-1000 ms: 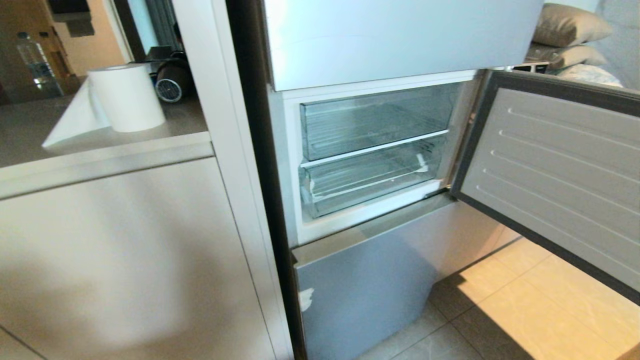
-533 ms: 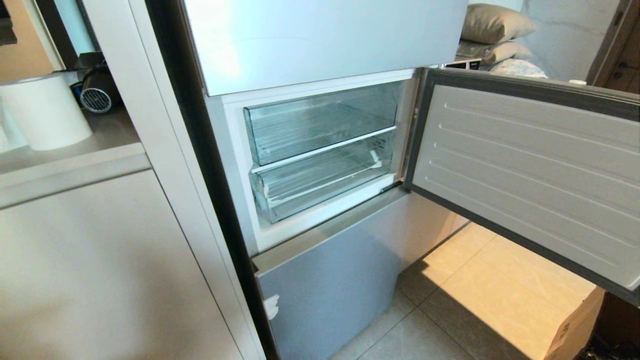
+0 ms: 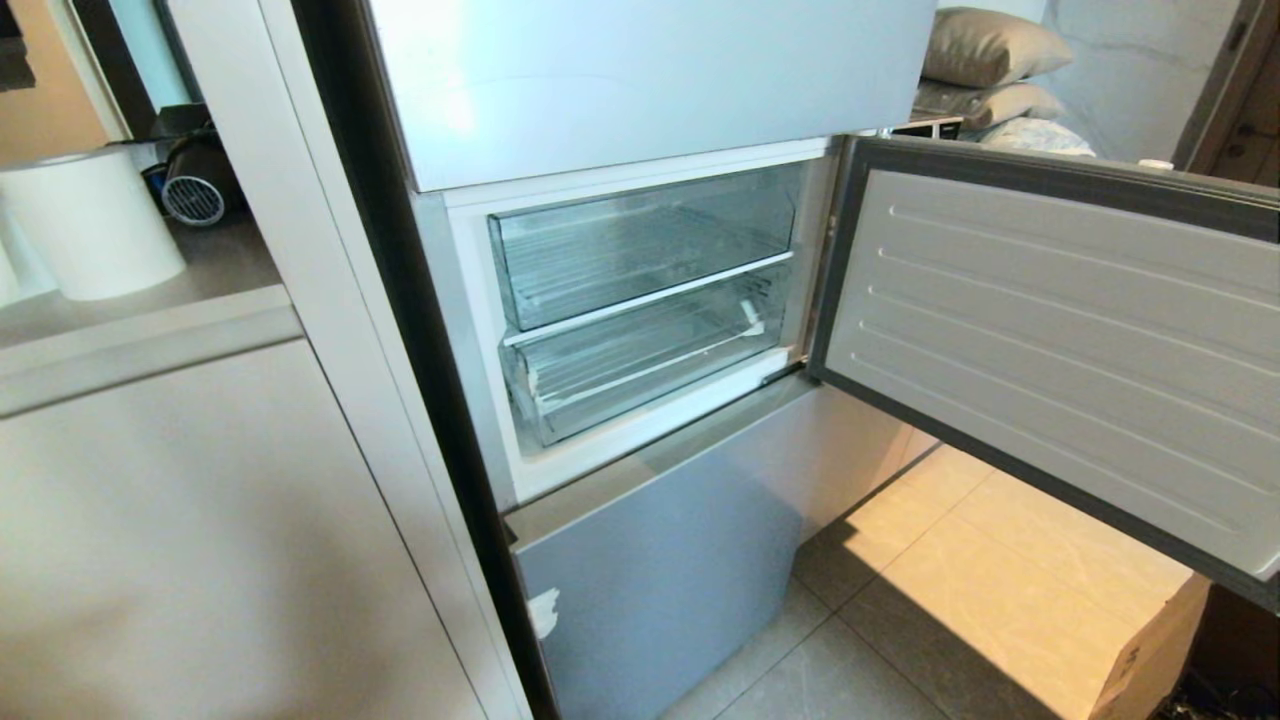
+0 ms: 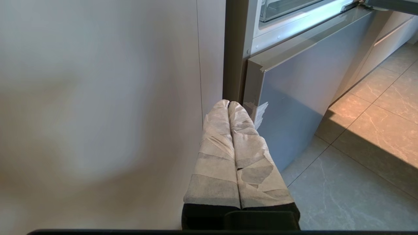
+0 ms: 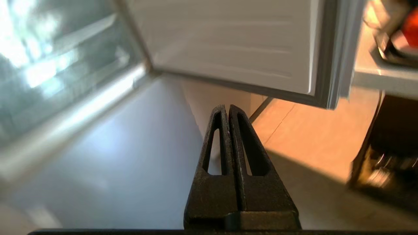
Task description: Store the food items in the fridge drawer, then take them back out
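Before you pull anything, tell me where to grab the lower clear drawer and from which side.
Take the lower drawer by its front wall's top edge, mid-width, coming straight in from the front. That wall leans outward, so a lip probably sits there; the open door crowds its right end.

fridge drawer (image 3: 640, 365): wide clear-plastic bin with a ribbed floor and a tall front wall that flares outward
state: pushed in, nothing visible inside it
pose: level, front wall facing out of the open compartment
place: lower of two clear bins in the fridge's middle compartment, directly under the upper clear bin (image 3: 640, 245) and a white divider strip
food item (image 5: 412, 23): blurred orange-red round shape at the edge of the right wrist view, well apart from the fridge drawer
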